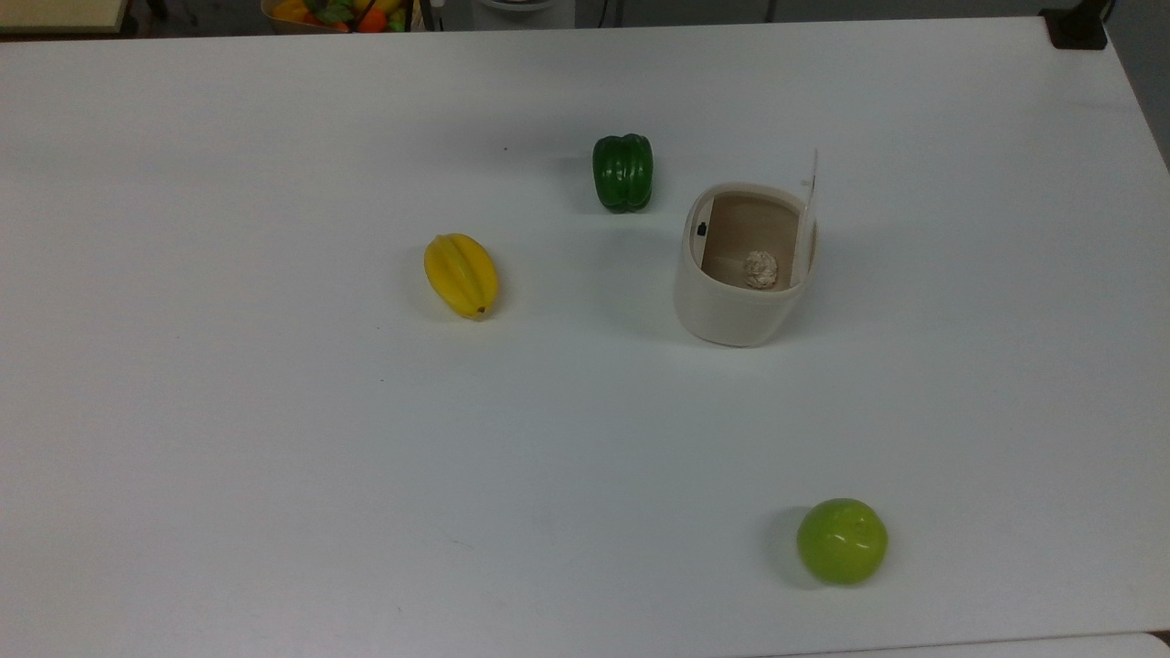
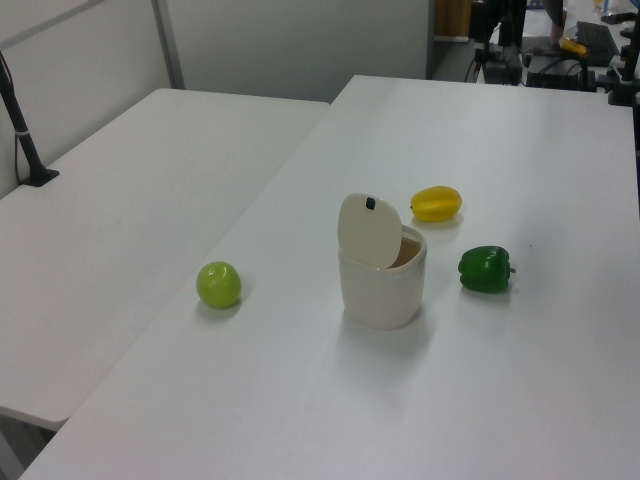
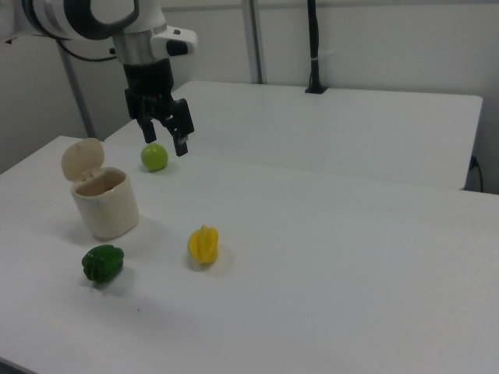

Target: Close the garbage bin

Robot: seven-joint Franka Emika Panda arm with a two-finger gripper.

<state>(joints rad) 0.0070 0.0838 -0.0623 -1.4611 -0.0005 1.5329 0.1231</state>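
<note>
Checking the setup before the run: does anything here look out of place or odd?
Only the garbage bin: its lid stands open and upright, with a crumpled wad at the bottom. The green pepper, starfruit and green apple lie apart, undamaged.

garbage bin [image 1: 731, 311]: cream-beige outside, brownish inside, small black button [image 1: 702, 228] at the rim
crumpled wad [image 1: 760, 269] inside the bin: pale beige
bell pepper [image 1: 622, 173]: dark green
starfruit [image 1: 461, 274]: yellow
apple [image 1: 842, 540]: light green
table [image 1: 274, 457]: white
gripper [image 3: 166, 136]: black
</note>
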